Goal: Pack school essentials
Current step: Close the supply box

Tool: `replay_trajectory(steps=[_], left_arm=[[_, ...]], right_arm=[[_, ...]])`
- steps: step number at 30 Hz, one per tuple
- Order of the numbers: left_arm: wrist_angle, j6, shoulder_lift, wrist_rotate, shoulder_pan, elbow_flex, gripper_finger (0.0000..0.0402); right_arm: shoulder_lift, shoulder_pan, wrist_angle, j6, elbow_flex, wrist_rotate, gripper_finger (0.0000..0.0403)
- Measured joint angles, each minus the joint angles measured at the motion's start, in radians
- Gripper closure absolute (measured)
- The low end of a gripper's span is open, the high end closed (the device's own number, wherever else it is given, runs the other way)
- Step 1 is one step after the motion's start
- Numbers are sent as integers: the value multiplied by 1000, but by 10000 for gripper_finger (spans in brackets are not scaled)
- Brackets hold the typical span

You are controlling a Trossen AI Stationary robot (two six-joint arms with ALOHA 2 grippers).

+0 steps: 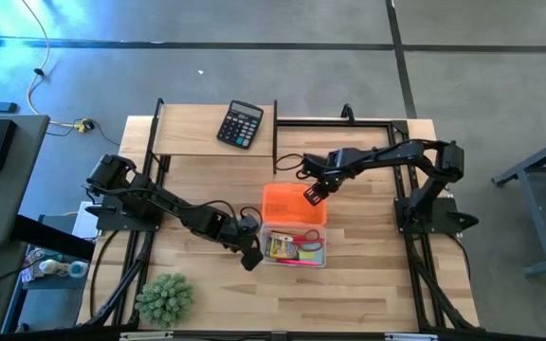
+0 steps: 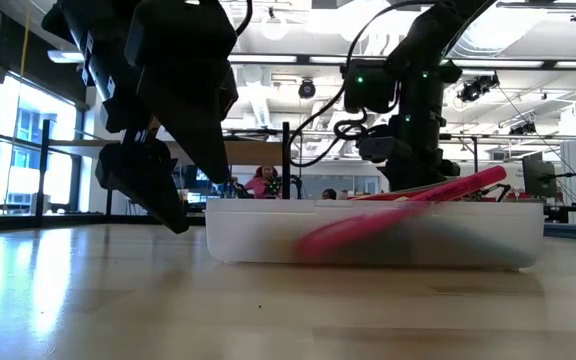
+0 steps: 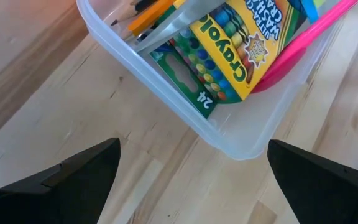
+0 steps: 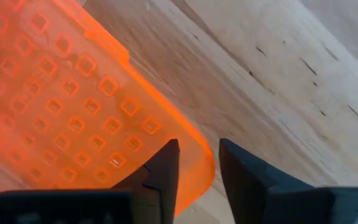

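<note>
Two end effectors: left [image 1: 251, 258] wide beside clear box [image 1: 265, 260], right [image 1: 312, 196] closing on orange lid [image 1: 287, 203].

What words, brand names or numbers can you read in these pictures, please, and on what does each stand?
"Crayola": on the yellow face of the crayon pack in the clear box.
"WASHABLE", partly cut off: above the brand on the same face.
"24": on the pack's green end.
Calculator: key markings too small to read.
Orange lid: no text, only a pattern of squares.
</note>
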Motion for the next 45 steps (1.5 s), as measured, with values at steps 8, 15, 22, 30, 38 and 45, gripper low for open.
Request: replay_trajectory(steps=[8, 15, 22, 30, 38, 45], left_arm=[[0, 0, 0, -29, 1, 0, 7], [2, 0, 17, -21, 1, 0, 7], [12, -69, 55, 14, -8, 2, 7], [18, -131, 59, 4, -8, 2, 7], [23, -179, 60, -13, -8, 1, 7], [24, -186, 61, -30, -8, 1, 7]], right_arm=[[0, 13, 0, 39, 0, 11, 380], [0, 26, 0, 83, 0, 27, 392], [0, 26, 0, 100, 0, 32, 398], [-2, 26, -1, 100, 0, 46, 400], [-61, 41, -8, 109, 3, 78, 401], [-132, 102, -3, 147, 4, 80, 402]])
